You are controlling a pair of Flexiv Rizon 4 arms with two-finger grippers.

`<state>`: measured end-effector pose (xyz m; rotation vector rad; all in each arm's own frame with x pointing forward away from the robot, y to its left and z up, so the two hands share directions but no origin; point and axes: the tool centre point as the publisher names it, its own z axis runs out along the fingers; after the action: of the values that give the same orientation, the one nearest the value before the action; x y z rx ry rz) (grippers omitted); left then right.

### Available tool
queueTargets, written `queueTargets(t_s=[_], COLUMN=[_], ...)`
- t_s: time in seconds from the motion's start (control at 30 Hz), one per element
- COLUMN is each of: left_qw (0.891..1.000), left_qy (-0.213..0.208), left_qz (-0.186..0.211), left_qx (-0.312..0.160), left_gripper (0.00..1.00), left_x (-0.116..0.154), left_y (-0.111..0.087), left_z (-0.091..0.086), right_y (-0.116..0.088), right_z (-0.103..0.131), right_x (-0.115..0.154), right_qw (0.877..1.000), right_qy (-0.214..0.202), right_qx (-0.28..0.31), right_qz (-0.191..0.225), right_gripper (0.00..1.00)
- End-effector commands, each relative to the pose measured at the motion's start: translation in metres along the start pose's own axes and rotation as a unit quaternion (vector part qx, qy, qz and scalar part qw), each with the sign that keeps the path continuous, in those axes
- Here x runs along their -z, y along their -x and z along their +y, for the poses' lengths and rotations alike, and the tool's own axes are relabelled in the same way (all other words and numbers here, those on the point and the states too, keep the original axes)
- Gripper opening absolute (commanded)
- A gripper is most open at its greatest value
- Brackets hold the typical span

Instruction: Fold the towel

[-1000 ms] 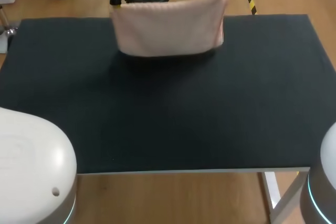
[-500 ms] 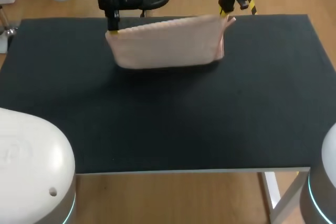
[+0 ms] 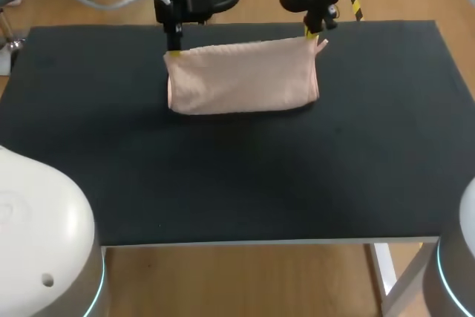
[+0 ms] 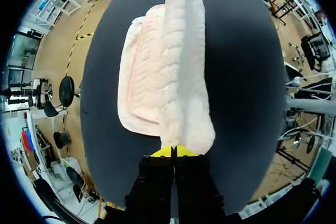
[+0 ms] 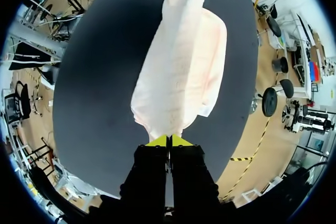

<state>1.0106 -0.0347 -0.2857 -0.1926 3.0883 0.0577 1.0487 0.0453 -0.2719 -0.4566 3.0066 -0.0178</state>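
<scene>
Yellow tips of your left gripper are pinched tight on one top corner of the pale pink towel. Your right gripper is clamped the same way on the other top corner. Between those two corners the held edge runs taut from gripper to gripper, above the far part of the dark table. The cloth drapes down from that edge, and its lower part lies flat on the table surface, spread to the far side of the hanging layer.
</scene>
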Motion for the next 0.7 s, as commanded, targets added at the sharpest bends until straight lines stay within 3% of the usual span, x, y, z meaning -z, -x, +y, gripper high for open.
queueTargets(t_s=[0.03, 0.37, 0.7], left_qw=[0.999, 0.998, 0.998], left_qy=[-0.002, 0.011, 0.011], left_qz=[0.041, 0.054, 0.065], left_qx=[0.004, 0.000, -0.013], left_gripper=[0.00, 0.00, 0.00], left_x=[-0.014, -0.033, -0.049], left_y=[0.020, 0.043, 0.058], left_z=[-0.002, 0.000, -0.004], right_y=[0.021, 0.040, 0.046], right_z=[-0.002, -0.009, -0.010], right_x=[-0.018, -0.043, -0.063], right_qw=[1.000, 0.999, 0.998], right_qy=[0.004, 0.004, 0.003], right_qx=[-0.004, -0.017, -0.025], right_qz=[0.021, 0.041, 0.055], right_gripper=[0.00, 0.00, 0.00])
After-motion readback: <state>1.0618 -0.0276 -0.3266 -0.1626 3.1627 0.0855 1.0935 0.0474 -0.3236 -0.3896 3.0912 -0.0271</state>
